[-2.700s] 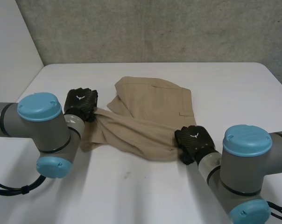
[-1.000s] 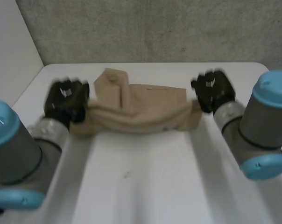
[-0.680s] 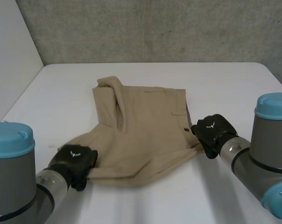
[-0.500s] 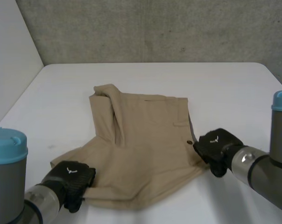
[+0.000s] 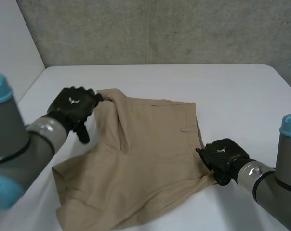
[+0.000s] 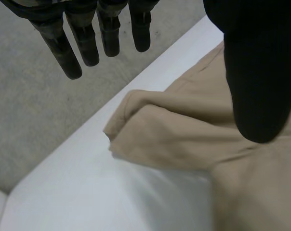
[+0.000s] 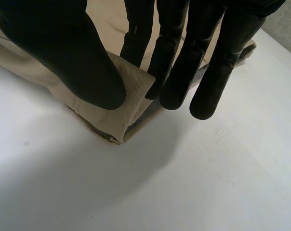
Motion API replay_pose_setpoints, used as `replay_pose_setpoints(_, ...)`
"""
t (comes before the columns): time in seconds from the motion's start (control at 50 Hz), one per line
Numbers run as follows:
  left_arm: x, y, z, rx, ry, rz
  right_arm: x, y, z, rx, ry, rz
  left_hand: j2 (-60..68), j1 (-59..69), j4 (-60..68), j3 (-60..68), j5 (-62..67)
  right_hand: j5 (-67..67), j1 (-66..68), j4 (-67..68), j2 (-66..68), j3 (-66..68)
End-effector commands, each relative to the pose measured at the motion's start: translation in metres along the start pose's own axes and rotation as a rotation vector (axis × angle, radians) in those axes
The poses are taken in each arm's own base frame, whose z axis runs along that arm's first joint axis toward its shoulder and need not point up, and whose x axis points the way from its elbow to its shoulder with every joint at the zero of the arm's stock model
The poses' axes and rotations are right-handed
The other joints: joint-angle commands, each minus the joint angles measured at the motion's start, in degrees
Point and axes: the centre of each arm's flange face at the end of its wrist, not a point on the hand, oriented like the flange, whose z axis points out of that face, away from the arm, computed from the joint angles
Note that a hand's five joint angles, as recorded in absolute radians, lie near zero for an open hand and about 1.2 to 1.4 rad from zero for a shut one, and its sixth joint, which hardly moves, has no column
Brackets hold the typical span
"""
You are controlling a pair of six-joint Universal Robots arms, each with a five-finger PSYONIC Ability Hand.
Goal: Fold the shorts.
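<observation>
Tan shorts (image 5: 145, 154) lie spread on the white table (image 5: 232, 91), with a bunched, folded-over flap (image 5: 117, 103) at their far left corner. My left hand (image 5: 73, 107) hovers at that flap, open; in its wrist view its straight fingers (image 6: 87, 38) and thumb stand apart above the bunched cloth (image 6: 184, 134) and hold nothing. My right hand (image 5: 221, 156) is at the shorts' right-hand near corner. Its wrist view shows the thumb (image 7: 63, 43) and fingers pinching that corner (image 7: 121, 120) just above the table.
A grey concrete wall (image 5: 160, 29) runs behind the table. Bare tabletop stretches beyond the shorts and to their right. The table's left edge (image 5: 32, 86) lies close to my left arm.
My left hand has let go of the shorts' near left corner, opened, and moved away to the far left flap. The near left part now lies rumpled. My right hand barely shifted.
</observation>
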Motion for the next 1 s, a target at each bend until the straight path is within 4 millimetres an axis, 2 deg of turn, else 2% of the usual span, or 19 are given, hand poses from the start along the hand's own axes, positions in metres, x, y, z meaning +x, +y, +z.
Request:
replay_pose_setpoints(0.02,0.004,0.02,0.068,-0.009,0.059,0.098,-0.003,0.005,0.001,-0.011,-0.007,0.0,6.18,6.21,6.34,6.59,6.21,13.25,23.56,11.62,12.4,12.32)
replay_pose_setpoints(0.04,0.005,0.023,0.079,-0.011,0.064,0.101,-0.003,0.005,0.001,-0.011,-0.007,0.0,8.51,8.55,8.68,8.93,8.55,13.25,23.56,11.62,12.4,12.32)
replay_pose_setpoints(0.18,0.008,0.044,0.113,-0.031,0.072,0.152,-0.003,0.007,0.002,-0.011,-0.002,0.0,14.23,14.26,14.4,14.64,14.27,13.25,23.56,11.62,12.4,12.32)
replay_pose_setpoints(0.42,0.016,0.063,0.133,-0.042,0.094,0.207,-0.005,0.01,0.003,-0.023,-0.009,0.0,17.77,17.81,17.94,18.19,17.81,13.25,23.56,11.62,12.4,12.32)
replay_pose_setpoints(0.44,0.017,0.064,0.134,-0.04,0.1,0.205,-0.005,0.011,0.003,-0.025,-0.008,0.0,20.12,20.15,20.29,20.53,20.16,13.25,23.56,11.62,12.4,12.32)
replay_pose_setpoints(0.46,0.018,0.067,0.136,-0.04,0.108,0.203,-0.005,0.011,0.003,-0.025,-0.008,0.0,29.64,29.67,29.8,30.05,29.67,13.25,23.56,11.62,12.4,12.32)
replay_pose_setpoints(0.48,0.018,0.067,0.137,-0.038,0.109,0.203,-0.005,0.011,0.004,-0.025,-0.008,-0.001,31.73,31.76,31.9,32.14,31.77,13.25,23.56,11.62,12.4,12.32)
replay_pose_setpoints(0.5,0.017,0.068,0.138,-0.036,0.103,0.201,-0.005,0.011,0.004,-0.026,-0.009,-0.001,49.4,49.44,49.57,49.82,49.44,13.25,23.56,11.62,12.4,12.32)
replay_pose_setpoints(0.56,0.013,0.067,0.142,-0.027,0.069,0.207,-0.005,0.011,0.004,-0.026,-0.009,-0.001,65.01,65.04,65.17,65.42,65.04,13.25,23.56,11.62,12.4,12.32)
replay_pose_setpoints(0.7,-0.01,0.076,0.139,-0.13,-0.112,0.241,-0.005,0.011,0.004,-0.024,-0.009,-0.002,65.04,65.07,65.2,65.45,65.07,13.25,23.56,11.62,12.4,12.32)
replay_pose_setpoints(0.76,-0.01,0.086,0.129,-0.205,-0.131,0.308,-0.006,0.012,0.004,-0.027,-0.011,-0.005,65.04,65.07,65.2,65.45,65.07,13.25,23.56,11.62,12.4,12.32)
replay_pose_setpoints(0.84,-0.02,0.094,0.116,-0.266,-0.142,0.37,-0.006,0.012,0.005,-0.029,-0.014,-0.008,65.04,65.07,65.2,65.45,65.07,13.25,23.56,11.62,12.4,12.32)
replay_pose_setpoints(0.88,-0.021,0.093,0.108,-0.275,-0.138,0.373,-0.007,0.014,0.006,-0.036,-0.016,-0.006,65.04,65.07,65.2,65.45,65.07,13.25,23.56,11.62,12.4,12.32)
replay_pose_setpoints(0.9,-0.02,0.09,0.105,-0.27,-0.135,0.369,-0.007,0.015,0.006,-0.038,-0.019,-0.007,62.56,62.59,62.72,62.97,62.59,13.25,23.56,11.62,12.4,12.32)
replay_pose_setpoints(0.96,-0.018,0.084,0.098,-0.253,-0.124,0.337,-0.007,0.015,0.006,-0.039,-0.018,-0.007,33.55,33.58,33.72,33.96,33.59,13.25,23.56,11.62,12.4,12.32)
replay_pose_setpoints(1.0,-0.018,0.078,0.095,-0.233,-0.124,0.311,-0.007,0.015,0.006,-0.039,-0.018,-0.006,27.73,27.77,27.9,28.15,27.77,13.25,23.56,11.62,12.4,12.32)
